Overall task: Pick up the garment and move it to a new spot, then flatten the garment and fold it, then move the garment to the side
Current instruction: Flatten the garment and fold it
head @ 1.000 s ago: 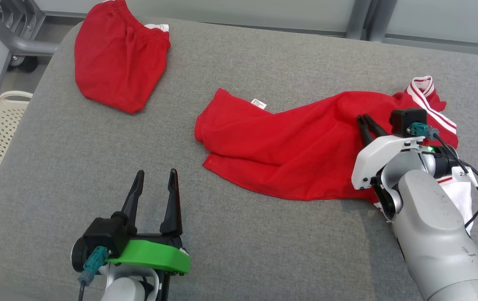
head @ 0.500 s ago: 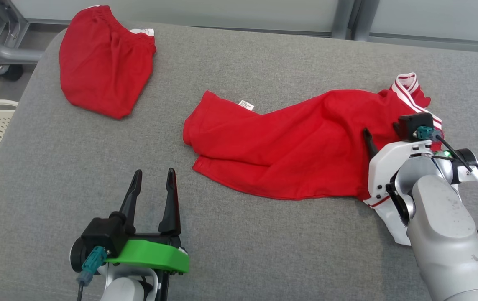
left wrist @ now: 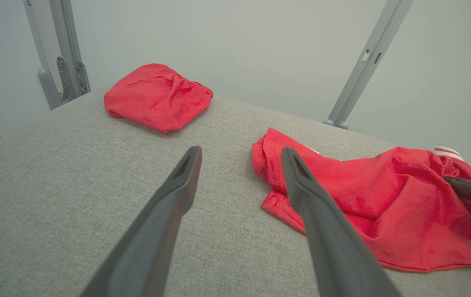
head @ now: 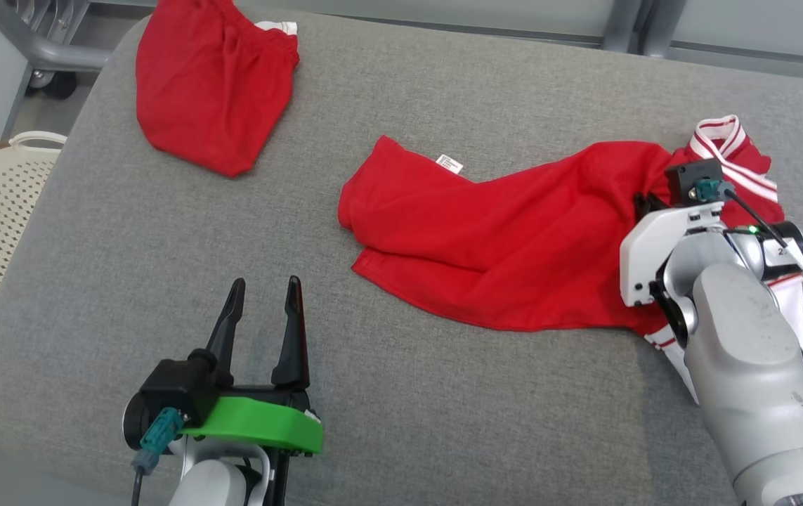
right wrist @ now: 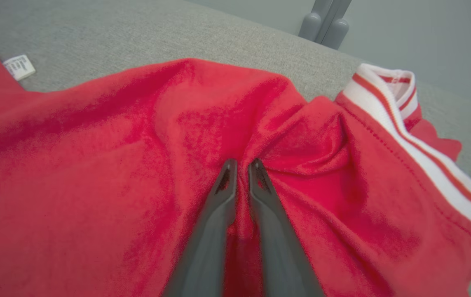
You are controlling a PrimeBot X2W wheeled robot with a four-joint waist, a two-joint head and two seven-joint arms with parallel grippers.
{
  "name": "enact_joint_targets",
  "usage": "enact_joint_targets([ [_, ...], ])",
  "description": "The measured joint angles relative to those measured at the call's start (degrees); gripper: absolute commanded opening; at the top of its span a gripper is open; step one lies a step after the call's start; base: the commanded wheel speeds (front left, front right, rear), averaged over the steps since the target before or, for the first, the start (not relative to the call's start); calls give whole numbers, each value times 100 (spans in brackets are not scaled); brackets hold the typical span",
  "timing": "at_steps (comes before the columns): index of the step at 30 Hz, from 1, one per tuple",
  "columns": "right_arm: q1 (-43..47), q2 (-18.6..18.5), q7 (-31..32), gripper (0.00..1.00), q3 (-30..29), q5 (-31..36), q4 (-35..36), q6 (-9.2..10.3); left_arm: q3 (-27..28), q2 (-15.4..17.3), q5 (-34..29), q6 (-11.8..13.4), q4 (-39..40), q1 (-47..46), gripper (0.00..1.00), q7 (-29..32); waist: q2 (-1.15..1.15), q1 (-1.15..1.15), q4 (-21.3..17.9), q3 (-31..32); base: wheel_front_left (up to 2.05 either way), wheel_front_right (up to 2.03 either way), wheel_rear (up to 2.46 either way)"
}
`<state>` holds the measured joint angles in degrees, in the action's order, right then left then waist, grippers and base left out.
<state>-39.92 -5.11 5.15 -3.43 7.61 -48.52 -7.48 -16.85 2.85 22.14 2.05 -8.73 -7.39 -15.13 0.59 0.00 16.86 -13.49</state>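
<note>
We see a grey padded counter (head: 127, 232) with rounded edges, a pale wall and metal posts (head: 619, 24) behind, and bare cloth wide at front left. The red garment (head: 499, 239) sprawls right of centre; our right gripper (right wrist: 243, 161) has its jaws clenched on a fold of it. Our left gripper (head: 265, 281) hovers, jaws released.

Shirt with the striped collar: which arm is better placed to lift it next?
Right. The right gripper is shut on a fold of the shirt near the collar. The left gripper stands open over bare cushion, apart from the shirt.
</note>
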Motion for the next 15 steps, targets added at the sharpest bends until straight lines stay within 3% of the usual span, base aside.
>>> enact_joint_targets([
  [15, -647, 164, -398, 0, -282, 187, -470, -1, -69, 0, 58, 31, 20, -37, 100, 0, 0, 0, 81, -82, 0, 0, 0],
])
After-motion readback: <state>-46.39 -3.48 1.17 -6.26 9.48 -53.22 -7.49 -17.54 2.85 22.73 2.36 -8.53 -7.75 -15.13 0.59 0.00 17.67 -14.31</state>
